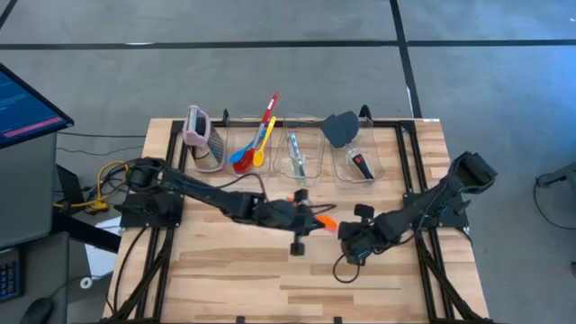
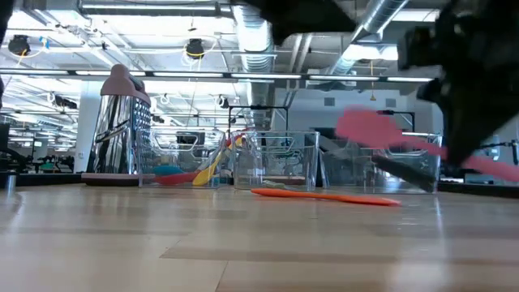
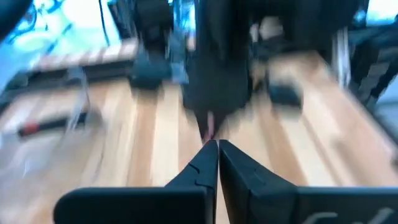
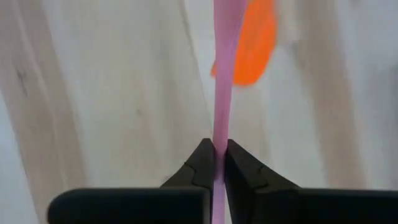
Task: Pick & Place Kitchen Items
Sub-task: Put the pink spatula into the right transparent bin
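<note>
The right gripper [image 4: 217,163] has its fingers clamped on the thin handle of a pink spatula [image 4: 222,74], held clear of the table [image 1: 234,261] above the orange spatula [image 2: 324,195] lying flat on the wood. Its arm slants in low from the far right corner. The left gripper [image 3: 217,163] – fingers pressed together, holding nothing – reaches toward mid-table; what lies just ahead is blurred, perhaps the other arm. No writing is legible.
</note>
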You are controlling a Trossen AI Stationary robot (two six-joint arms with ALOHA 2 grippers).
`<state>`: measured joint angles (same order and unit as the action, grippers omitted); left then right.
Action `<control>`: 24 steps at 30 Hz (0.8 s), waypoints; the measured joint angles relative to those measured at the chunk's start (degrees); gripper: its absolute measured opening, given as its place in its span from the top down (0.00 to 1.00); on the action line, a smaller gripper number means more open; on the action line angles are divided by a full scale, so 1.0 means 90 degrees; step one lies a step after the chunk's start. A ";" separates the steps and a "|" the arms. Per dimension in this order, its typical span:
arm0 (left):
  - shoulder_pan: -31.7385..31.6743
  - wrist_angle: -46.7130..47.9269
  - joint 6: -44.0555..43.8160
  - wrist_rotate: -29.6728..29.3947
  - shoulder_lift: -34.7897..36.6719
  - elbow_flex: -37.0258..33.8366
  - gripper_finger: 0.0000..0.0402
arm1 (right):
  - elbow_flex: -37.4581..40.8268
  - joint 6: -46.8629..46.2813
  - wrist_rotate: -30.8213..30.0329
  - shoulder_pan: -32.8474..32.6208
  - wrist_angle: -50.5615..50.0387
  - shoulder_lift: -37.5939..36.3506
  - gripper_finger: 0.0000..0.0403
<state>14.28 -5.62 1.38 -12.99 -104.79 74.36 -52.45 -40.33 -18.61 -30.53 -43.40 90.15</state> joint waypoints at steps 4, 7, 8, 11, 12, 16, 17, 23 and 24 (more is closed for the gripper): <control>0.0237 0.0069 -0.0144 -0.0376 0.0519 -0.0949 1.00 | -0.0008 -0.0032 -0.0485 -0.0050 0.0043 -0.0489 0.98; 0.0362 -0.0423 -0.0452 -0.0527 0.1046 -0.1783 1.00 | -0.0010 -0.0030 -0.0842 -0.0050 0.0124 -0.0711 0.98; 0.0400 -0.0634 -0.0592 -0.0609 0.1171 -0.2079 1.00 | -0.0013 -0.0030 -0.0947 -0.0048 0.0196 -0.0760 0.98; 0.0472 -0.1340 -0.0848 -0.0784 0.1599 -0.2957 1.00 | -0.0017 -0.0030 -0.1388 -0.0048 0.0312 -0.0838 0.98; 0.0488 -0.1649 -0.0883 -0.0804 0.1782 -0.3185 1.00 | -0.0019 -0.0032 -0.1577 -0.0048 0.0351 -0.0843 0.98; 0.0491 -0.2591 -0.0904 -0.0833 0.2409 -0.4043 1.00 | -0.0022 -0.0030 -0.2245 -0.0048 0.0380 -0.0885 0.98; 0.0491 -0.2733 -0.0901 -0.0833 0.2534 -0.4186 1.00 | -0.0022 -0.0030 -0.2427 -0.0048 0.0338 -0.0894 0.98; 0.0491 -0.2997 -0.0876 -0.0836 0.3284 -0.4738 1.00 | -0.0022 -0.0030 -0.3542 0.0146 0.0188 -0.1242 0.98; 0.0491 -0.3023 -0.0876 -0.0834 0.3347 -0.4787 1.00 | -0.0022 -0.0030 -0.3726 0.0222 0.0185 -0.1338 0.98</control>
<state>18.70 -32.83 -6.50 -20.50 -74.67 31.28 -52.64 -40.60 -52.14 -28.53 -41.73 78.11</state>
